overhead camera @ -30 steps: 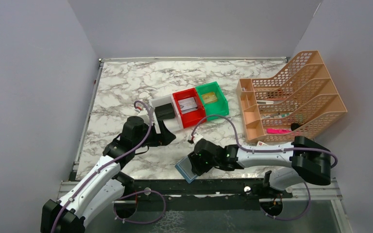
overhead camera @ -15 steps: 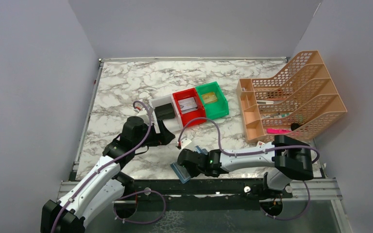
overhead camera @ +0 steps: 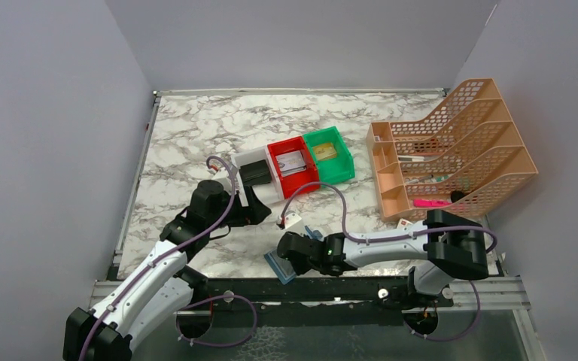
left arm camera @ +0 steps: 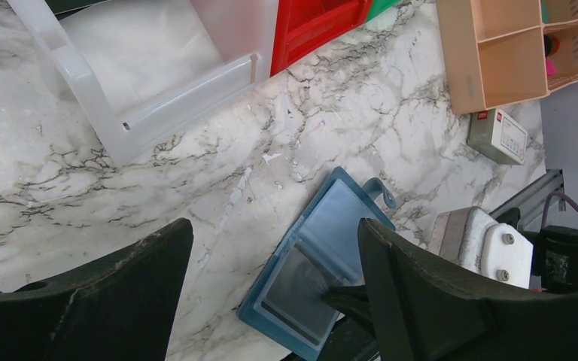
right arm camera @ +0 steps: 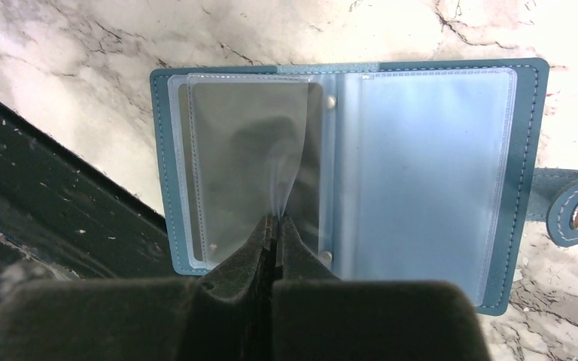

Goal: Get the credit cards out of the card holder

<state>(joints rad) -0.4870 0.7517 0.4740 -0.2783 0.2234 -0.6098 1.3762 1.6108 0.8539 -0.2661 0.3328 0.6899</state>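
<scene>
The card holder [right arm camera: 436, 173] lies open and flat at the near edge of the table [overhead camera: 196, 135], about 6 o'clock. It is blue and soft-looking, with sewn edges and a little snap tab [right arm camera: 572, 214] at its 3 o'clock side. Inside are see-through plastic pockets, shiny and thin.

The right gripper [right arm camera: 275, 222] has its fingers squeezed tight together on the inner edge of one clear pocket [right arm camera: 248, 150] on the left half. The plastic bends up a bit where it is pinched. Something gray shows through, but I cannot tell if it is a card.

I think this is the step of getting hold of a card. Next, the pull should be slow and straight, so the holder does not slide off the edge.

The left gripper [left arm camera: 275, 226] hangs at 10 o'clock from the holder, fingers wide apart, holding nothing.

At 12 o'clock sit a hard red bin [overhead camera: 282, 154] and a green bin [overhead camera: 342, 150]. A peach rack [overhead camera: 489, 143] full of holes stands at 2 o'clock.
</scene>
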